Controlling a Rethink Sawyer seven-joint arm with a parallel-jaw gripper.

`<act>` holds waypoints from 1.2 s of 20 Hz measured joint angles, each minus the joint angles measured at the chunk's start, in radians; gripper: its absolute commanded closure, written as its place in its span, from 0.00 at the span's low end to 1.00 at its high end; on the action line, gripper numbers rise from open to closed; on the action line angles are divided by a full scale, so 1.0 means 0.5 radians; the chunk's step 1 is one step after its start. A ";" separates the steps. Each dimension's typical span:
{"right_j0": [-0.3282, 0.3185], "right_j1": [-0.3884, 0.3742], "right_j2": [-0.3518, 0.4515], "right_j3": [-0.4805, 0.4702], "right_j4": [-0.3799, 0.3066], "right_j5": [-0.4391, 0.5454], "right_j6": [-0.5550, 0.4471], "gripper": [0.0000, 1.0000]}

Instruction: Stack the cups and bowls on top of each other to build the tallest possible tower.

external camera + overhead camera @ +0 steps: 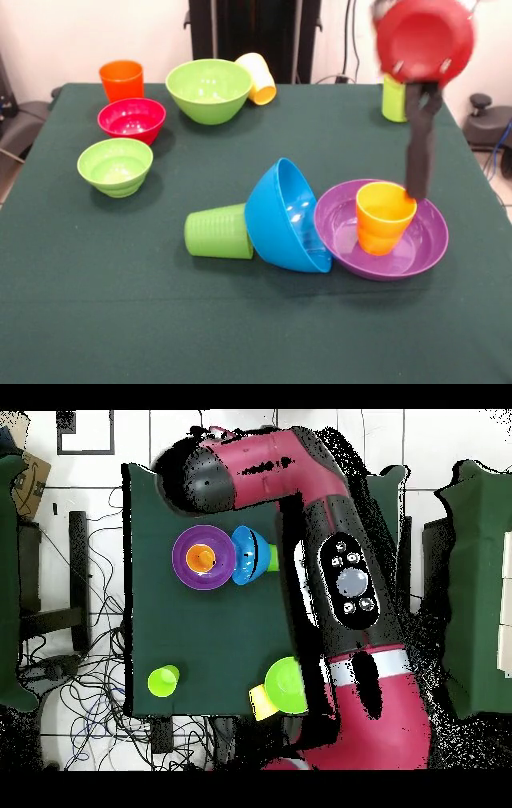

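The gripper (419, 188) hangs at a slant from the red wrist disc at the top right of the front view, a dark narrow shaft whose tip meets the rim of the orange-yellow cup (384, 216). Whether its fingers are apart or pinched on that rim I cannot tell; the tip reads as one dark bar. In the overhead view the red and black arm (340, 564) reaches up from the base, bends at an elbow and folds back over the table, hiding much of the cloth on that side.

The orange-yellow cup stands upright inside the wide purple bowl (428, 240), so this pair is the only pile on the green table (80, 304). The large blue bowl (284, 216) lies tipped on its side, touching the purple bowl's rim. The ribbed green cup (218, 232) lies on its side against the blue bowl's back.

Counted in the front view: five cups and five bowls. The other cups are an orange cup (122, 80) upright at the far corner, a pale yellow cup (258, 78) lying tilted just beside the large lime green bowl (208, 90), and a yellow-green cup (393, 100) upright behind the arm. The remaining bowls, all upright, are the large lime green one, a small red bowl (131, 120) and a small lime green bowl (115, 166), the last two near each other.
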 measured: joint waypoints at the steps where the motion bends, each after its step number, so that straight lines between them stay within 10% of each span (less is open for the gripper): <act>1: -0.024 0.037 0.025 -0.005 -0.014 0.000 -0.035 0.00; 11: -0.154 0.205 0.171 -0.020 -0.059 0.000 -0.376 0.00; 24: -0.159 -0.042 0.290 -0.017 -0.006 0.000 -0.435 0.00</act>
